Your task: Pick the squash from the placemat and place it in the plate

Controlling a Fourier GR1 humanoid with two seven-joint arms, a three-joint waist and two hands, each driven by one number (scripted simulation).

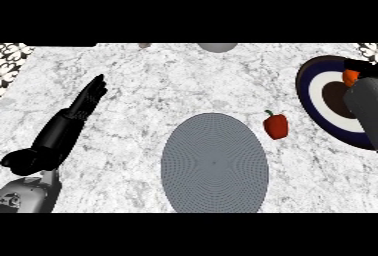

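Visibility is limited at the right edge. Right hand (359, 67) appears there only in part, above the grey forearm (363, 107), which covers much of the plate (316, 107). An orange object (350, 76) shows just beside the black hand, over the plate's upper part; it is most likely the squash, but too little of it is exposed to confirm shape. Whether the right hand's fingers curl round it cannot be told. The plate, dark blue rim with white ring and dark centre, is cut off by the right edge. Contents of the plate beneath the forearm are hidden.

Left hand (90, 97) lies on the left side of the counter (148, 80), fingers straight and pressed together, pointing up and away, holding nothing.

Placemat (214, 162), grey and oval, lies at centre; its lower end is cut off. Nothing rests on it. Red pepper (276, 125) stands on the counter between placemat and plate, touching neither.

Two grey objects at the top edge, one large (217, 47) and one small (144, 45), are cut off and cannot be identified.
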